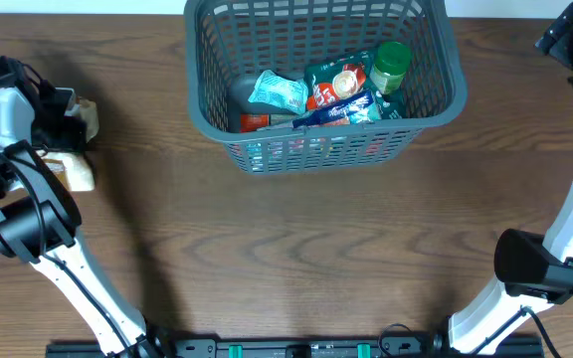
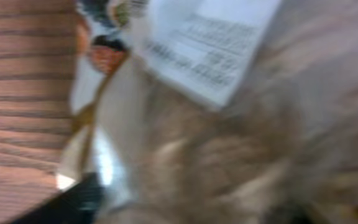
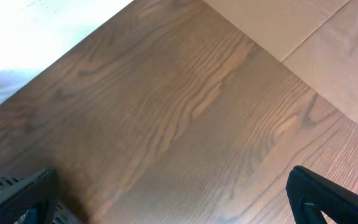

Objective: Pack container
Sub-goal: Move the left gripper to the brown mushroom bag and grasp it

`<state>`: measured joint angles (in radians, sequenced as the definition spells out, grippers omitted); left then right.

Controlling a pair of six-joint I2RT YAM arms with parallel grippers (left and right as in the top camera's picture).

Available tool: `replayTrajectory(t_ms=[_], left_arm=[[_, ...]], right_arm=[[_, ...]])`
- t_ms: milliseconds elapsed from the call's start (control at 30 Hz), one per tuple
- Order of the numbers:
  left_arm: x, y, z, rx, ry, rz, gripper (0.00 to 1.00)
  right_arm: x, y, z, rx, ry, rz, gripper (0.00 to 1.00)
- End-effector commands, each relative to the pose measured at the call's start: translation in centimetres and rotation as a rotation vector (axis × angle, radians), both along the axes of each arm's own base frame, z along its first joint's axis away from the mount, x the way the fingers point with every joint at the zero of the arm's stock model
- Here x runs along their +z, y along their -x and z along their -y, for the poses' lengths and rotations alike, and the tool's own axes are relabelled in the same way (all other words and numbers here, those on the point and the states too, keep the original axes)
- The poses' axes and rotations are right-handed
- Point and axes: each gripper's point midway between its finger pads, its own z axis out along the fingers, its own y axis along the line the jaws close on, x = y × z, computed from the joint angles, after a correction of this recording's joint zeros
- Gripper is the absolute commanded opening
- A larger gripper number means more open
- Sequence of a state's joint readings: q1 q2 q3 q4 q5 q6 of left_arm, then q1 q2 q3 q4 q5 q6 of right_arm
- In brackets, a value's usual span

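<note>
container [image 1: 296,151] — far middle of table [image 1: 296,239], packets [image 1: 338,85] and green-lidded jar [image 1: 390,62] inside | left gripper [image 1: 66,111] at left edge over beige packets [image 1: 80,171], view blurred, jaws cannot be told | right gripper [image 3: 173,196] — jaws wide apart above tabletop

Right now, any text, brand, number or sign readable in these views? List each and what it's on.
None can be read as it stands.
White label on the packet in the left wrist view: rows of print, too blurred.
Blue packet in the container: print too small.
Teal packet: print too small.
Green-lidded jar: nothing legible.
</note>
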<state>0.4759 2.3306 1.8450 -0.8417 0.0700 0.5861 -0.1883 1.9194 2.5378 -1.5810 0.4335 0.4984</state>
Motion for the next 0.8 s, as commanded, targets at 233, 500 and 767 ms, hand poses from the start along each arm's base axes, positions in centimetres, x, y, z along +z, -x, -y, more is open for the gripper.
replayTrajectory(t_ms=[233, 500, 767], left_arm=[[-3.2, 1.4, 0.8, 0.115, 0.057, -0.077, 0.06], [-1.9, 1.3, 0.8, 0.15, 0.055, -0.063, 0.06], [4.5, -0.2, 0.0, 0.228, 0.01, 0.082, 0.06]], right_arm=[[0.5, 0.3, 0.2, -0.022, 0.0, 0.019, 0.99], [0.5, 0.3, 0.2, -0.022, 0.0, 0.019, 0.99], [0.5, 0.3, 0.2, -0.022, 0.0, 0.019, 0.99]])
